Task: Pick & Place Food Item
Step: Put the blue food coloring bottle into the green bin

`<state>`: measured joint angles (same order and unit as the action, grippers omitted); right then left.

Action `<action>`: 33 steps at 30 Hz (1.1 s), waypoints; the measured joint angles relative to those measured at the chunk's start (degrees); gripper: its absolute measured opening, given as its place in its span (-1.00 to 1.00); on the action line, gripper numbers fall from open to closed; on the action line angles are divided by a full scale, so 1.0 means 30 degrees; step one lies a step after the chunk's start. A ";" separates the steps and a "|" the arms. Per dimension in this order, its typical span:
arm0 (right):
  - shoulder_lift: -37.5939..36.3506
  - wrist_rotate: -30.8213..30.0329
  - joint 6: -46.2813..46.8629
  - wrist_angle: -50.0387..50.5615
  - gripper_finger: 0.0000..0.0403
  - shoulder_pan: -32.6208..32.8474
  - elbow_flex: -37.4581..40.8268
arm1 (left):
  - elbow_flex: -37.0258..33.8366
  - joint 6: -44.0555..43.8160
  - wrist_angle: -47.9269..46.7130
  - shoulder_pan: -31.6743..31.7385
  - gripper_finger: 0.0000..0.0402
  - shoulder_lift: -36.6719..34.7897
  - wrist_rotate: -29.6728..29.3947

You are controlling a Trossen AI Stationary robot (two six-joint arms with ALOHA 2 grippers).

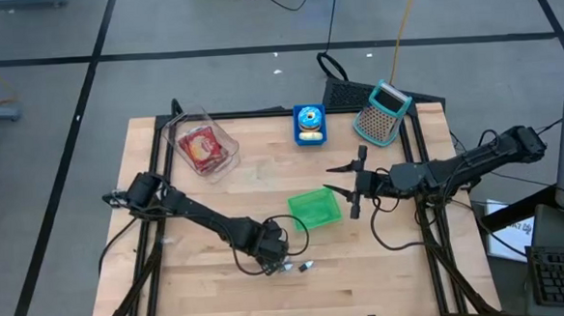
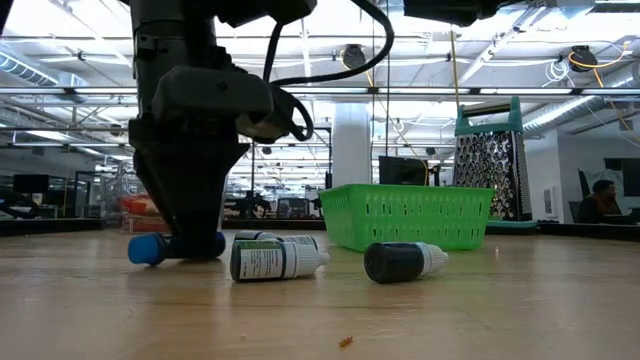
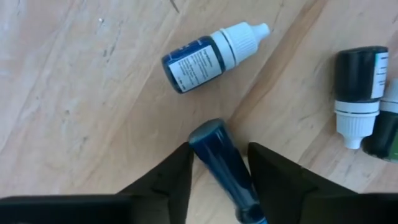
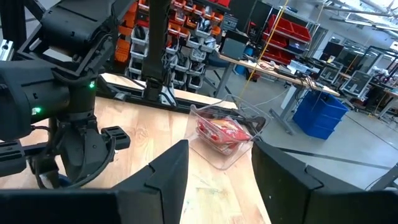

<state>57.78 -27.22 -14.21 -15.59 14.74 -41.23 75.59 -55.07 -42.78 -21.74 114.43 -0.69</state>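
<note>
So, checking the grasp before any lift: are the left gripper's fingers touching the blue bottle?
Not touching yet. The left wrist view shows the blue bottle lying between the left gripper's fingers, neither yet pressed against its sides.

Four small dropper bottles lie on the counter [image 1: 385, 278]: one blue bottle [image 3: 225, 163] between the fingers of the left tool [image 3: 219, 169], one dark-blue bottle with a white cap [image 3: 210, 56], one black bottle with a white cap [image 3: 360, 87], and one green bottle [image 2: 272, 260]; one green basket [image 1: 315, 209]; one clear container of red food [image 1: 201, 146]; one blue box [image 1: 309, 125]; one teal grater [image 1: 382, 113]; two arms, so two tools, the right tool [image 1: 350, 184] being the second.
</note>
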 joint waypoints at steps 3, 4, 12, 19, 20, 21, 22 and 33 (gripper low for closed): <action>0.0000 0.0000 -0.0001 0.0000 -0.18 0.0000 0.0000 | 0.0000 0.0230 -0.0033 0.0129 -0.31 0.0000 0.0180; 0.0000 0.0000 0.0000 0.0000 -0.18 0.0000 0.0000 | 0.0000 0.0255 -0.0066 0.0136 -0.34 -0.0021 0.0194; 0.0000 0.0000 0.0012 0.0007 -0.18 -0.0003 0.0000 | -0.0041 0.0607 -0.0321 0.0198 -0.52 -0.0321 0.0435; 0.0000 0.0007 0.0013 0.0029 -0.18 0.0000 0.0000 | -0.0073 0.1499 -0.0570 0.0609 -0.61 -0.1815 0.0466; 0.0000 0.0007 0.0013 0.0029 -0.18 0.0000 0.0000 | -0.0073 0.1682 -0.0546 0.0684 -0.61 -0.2120 0.0379; 0.0000 0.0007 0.0013 0.0029 -0.18 0.0000 0.0000 | -0.0073 0.1859 -0.0509 0.0783 -0.61 -0.2420 0.0351; 0.0000 0.0004 0.0013 0.0026 -0.18 -0.0003 0.0000 | -0.0048 0.2048 -0.0324 0.0925 -0.62 -0.2637 0.0297; 0.0000 0.0007 0.0013 0.0015 -0.18 -0.0006 0.0000 | -0.0029 0.5320 0.4904 0.3300 -0.62 -0.4430 -0.1454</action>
<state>57.78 -27.20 -14.17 -15.55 14.72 -41.23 75.50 -39.11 -28.07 -11.84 101.14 -5.05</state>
